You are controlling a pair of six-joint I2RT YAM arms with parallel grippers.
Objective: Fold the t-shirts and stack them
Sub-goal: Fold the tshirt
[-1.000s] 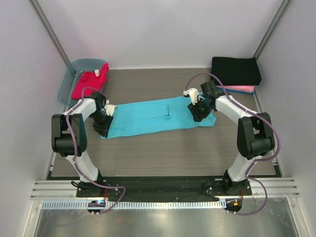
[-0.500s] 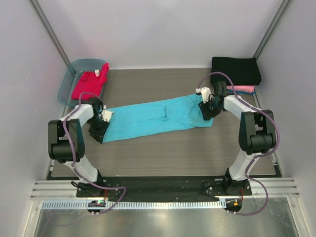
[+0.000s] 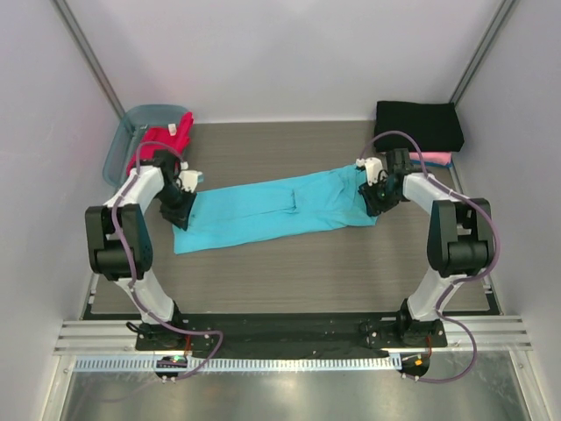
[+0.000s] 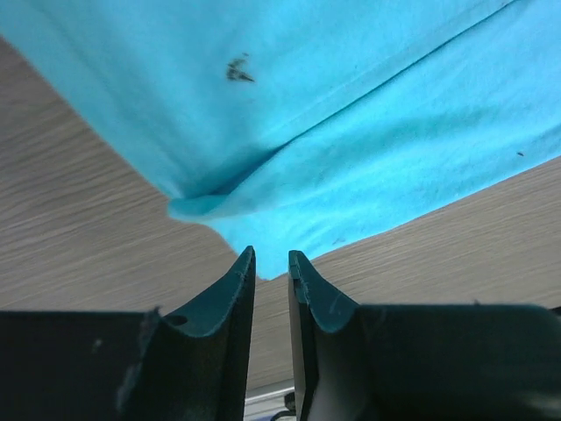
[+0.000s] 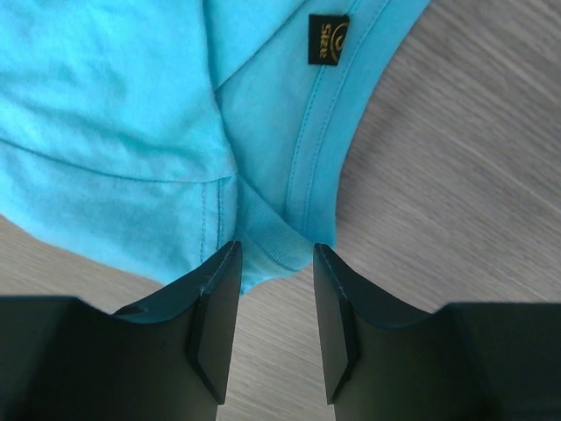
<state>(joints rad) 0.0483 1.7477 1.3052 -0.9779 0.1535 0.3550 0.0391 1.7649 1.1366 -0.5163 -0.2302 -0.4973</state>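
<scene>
Against one second ago, in the top view: right gripper (image 3: 375, 200) further to the right, nearer to the stack in the upper right corner. Left gripper (image 3: 181, 207) a little higher in the frame. Turquoise t-shirt (image 3: 272, 210) about as long as before between the two, its right end not carried along.

Now spread on the grey wood-grain table (image 3: 289, 263), in the centre of the frame, as a long narrow folded band. Slightly slanted, left end lower than right end. Soft smooth knit, with some shallow creases.

In the left wrist view: two dark hard fingers with curved tips, jaws narrow, empty at the lower edge of the turquoise cloth just under a small bulging fold. Further up on the cloth, a tiny dark speck (image 4: 237, 70).

In the right wrist view: two flat dark fingers, jaws set wider, not gripping the cloth beside the ribbed collar (image 5: 316, 149). Double stitching along that collar band. Near the top edge, a small black square neck label (image 5: 328, 39) with gold print.

Upper left of the top view: red-magenta t-shirt (image 3: 162, 139), crumpled, in a translucent blue-grey plastic tub (image 3: 120, 145) with rounded corners. Upper right: black t-shirt (image 3: 419, 125) folded to a neat rectangle, lying on the pink t-shirt (image 3: 436, 159), only a thin pink edge showing.
</scene>
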